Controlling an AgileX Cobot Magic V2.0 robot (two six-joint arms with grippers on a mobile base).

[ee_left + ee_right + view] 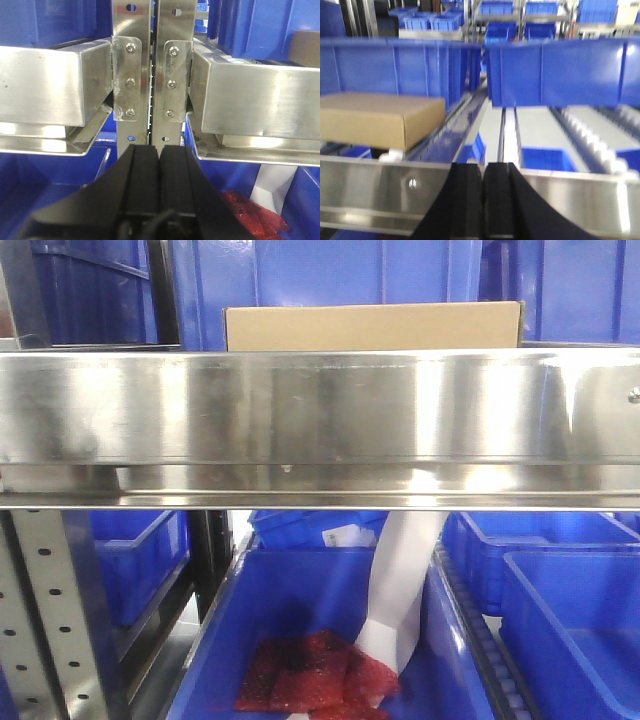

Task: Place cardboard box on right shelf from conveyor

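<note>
The plain tan cardboard box [370,327] rests on the right shelf, behind its shiny steel front lip [320,410]. The right wrist view shows the box [375,120] lying flat at the left, past the lip [380,192]. My right gripper [483,167] is shut with nothing in it, in front of that lip and to the right of the box. My left gripper [159,150] is shut and empty too, facing the two steel uprights [150,50] between two shelf ends. A tan corner of the box [306,47] shows at the far right there. The conveyor is out of view.
Blue plastic bins [560,580] fill the level under the shelf and stand behind it [555,70]. One bin holds red packets [310,675] and a white strip [405,580]. A perforated grey upright [45,620] stands at the lower left.
</note>
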